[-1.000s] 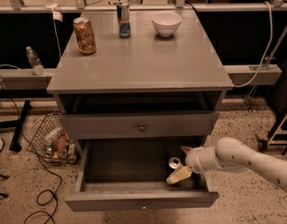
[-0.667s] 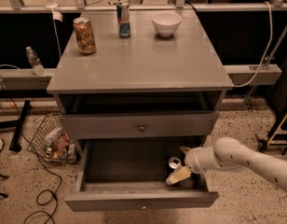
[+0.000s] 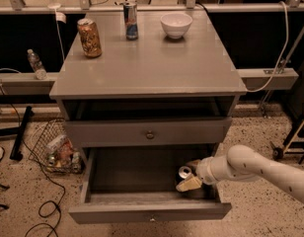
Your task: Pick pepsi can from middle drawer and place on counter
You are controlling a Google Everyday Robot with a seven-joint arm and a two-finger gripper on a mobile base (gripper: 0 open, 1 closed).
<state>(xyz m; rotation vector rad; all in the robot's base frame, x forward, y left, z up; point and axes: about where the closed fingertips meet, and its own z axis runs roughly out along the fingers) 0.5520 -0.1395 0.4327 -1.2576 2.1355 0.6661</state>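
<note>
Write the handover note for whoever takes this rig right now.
Gripper: down in the open middle drawer, right end, at the pepsi can; grip cannot be confirmed.
Pepsi can: standing in the drawer, not lifted.
Counter: no pepsi can on it yet.
Done: drawer open, reach made.
Left: secure can, lift out, set on counter.

The robot's white arm point(image 3: 260, 169) reaches in from the lower right, sloping slightly up toward the left. Its rounded wrist leads to the gripper point(image 3: 188, 176), which sits low inside the right front corner of the open middle drawer point(image 3: 149, 211).
</note>
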